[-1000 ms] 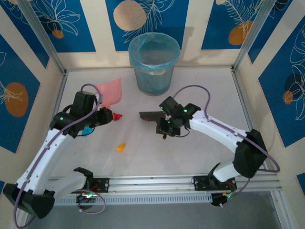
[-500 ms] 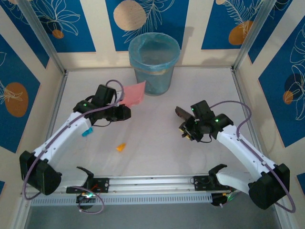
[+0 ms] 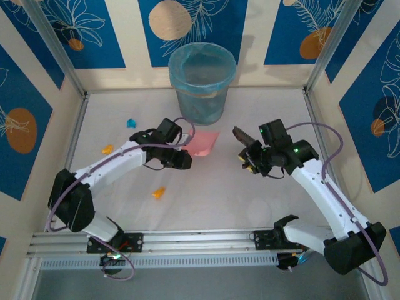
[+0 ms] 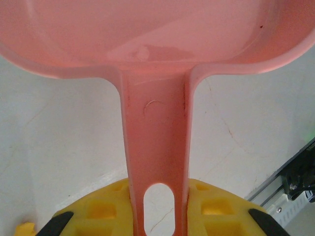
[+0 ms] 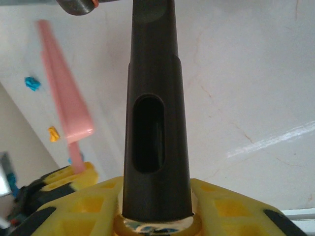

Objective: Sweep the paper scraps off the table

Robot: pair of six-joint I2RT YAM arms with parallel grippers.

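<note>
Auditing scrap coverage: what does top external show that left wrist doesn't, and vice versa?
Top external adds a blue scrap, one orange scrap, the bin, and the right gripper shut on the brush. Left wrist adds the handle with its hang hole between yellow pads. Shared: the table, the other orange scrap, and the pink dustpan held by the left gripper.

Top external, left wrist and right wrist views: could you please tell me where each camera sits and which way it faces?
Top external: above and behind the bases, looking down on the white table; both arms, left end effector and right end effector show.
Left wrist: on the left wrist, looking along its yellow fingers at the pink plastic dustpan they hold.
Right wrist: likewise, along the dark plastic brush it grips.
Shared: all three show the dustpan.
</note>
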